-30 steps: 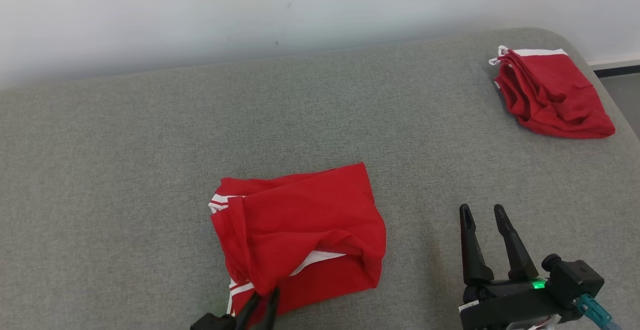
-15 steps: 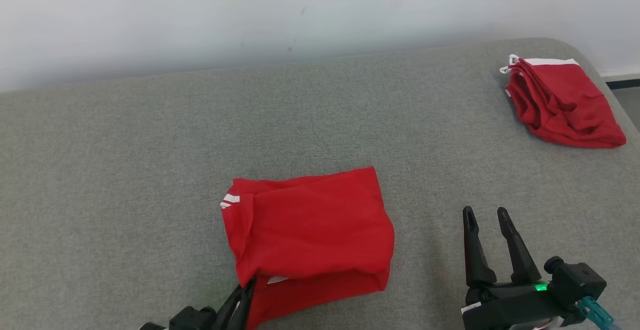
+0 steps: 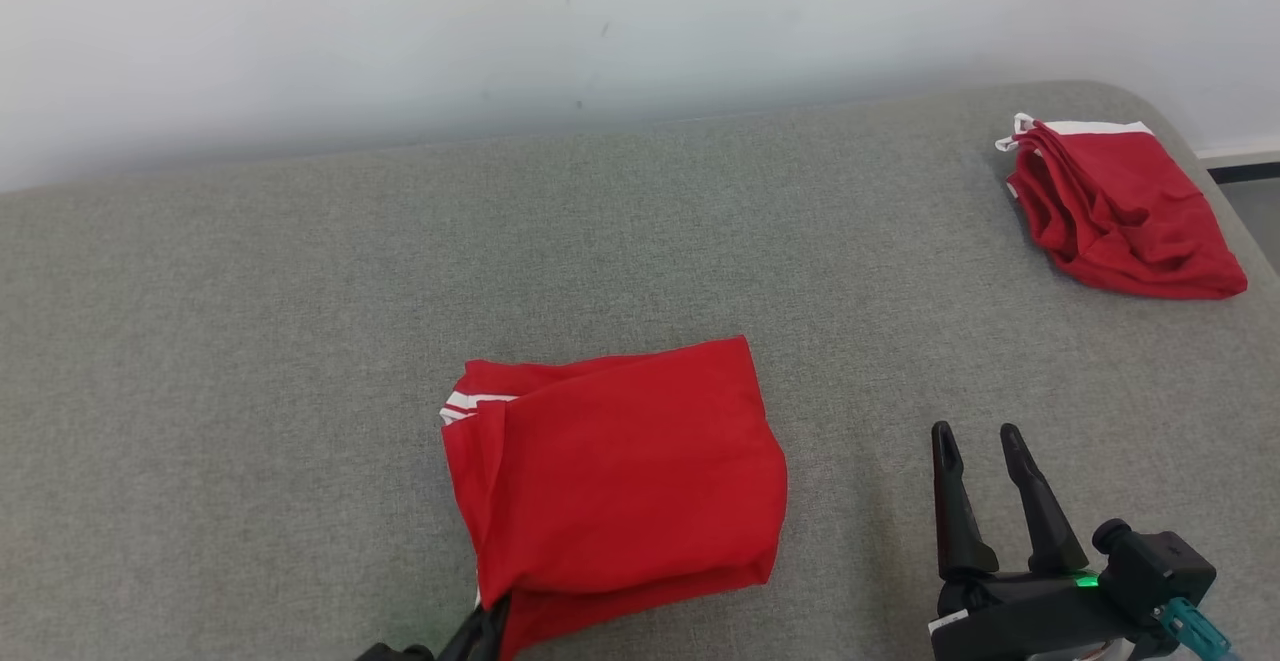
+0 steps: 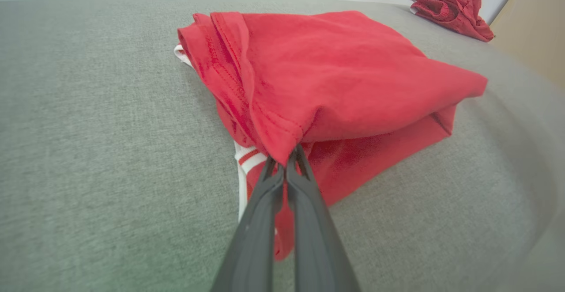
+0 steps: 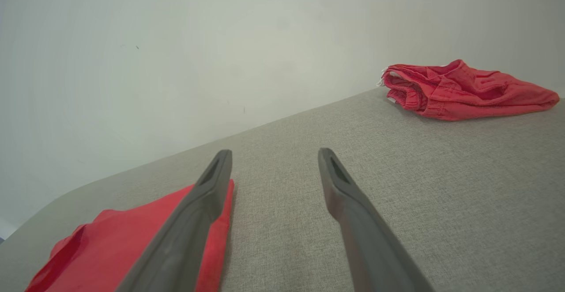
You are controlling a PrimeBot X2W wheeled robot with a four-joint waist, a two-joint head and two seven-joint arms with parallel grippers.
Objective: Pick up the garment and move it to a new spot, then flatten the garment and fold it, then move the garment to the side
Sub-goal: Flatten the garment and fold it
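Note:
The garment is red with white stripes at its edge and lies folded on the grey surface in the middle of the head view. My left gripper is shut on the garment's near left corner, at the bottom edge of the head view. In the left wrist view the same garment bunches where my left gripper pinches its hem. My right gripper hovers open to the right of the garment, with nothing between its fingers. The right wrist view shows my right gripper open above the grey surface, the garment at lower left.
A second red garment lies crumpled at the far right corner of the grey padded surface, and is seen as a second red garment from the right wrist. A white wall runs behind. The surface's right edge curves down near that pile.
My left gripper closed on the garment's near left corner. The folded top layer settled flatter, hiding the white lining. The camera shifted slightly. My right gripper stayed open.

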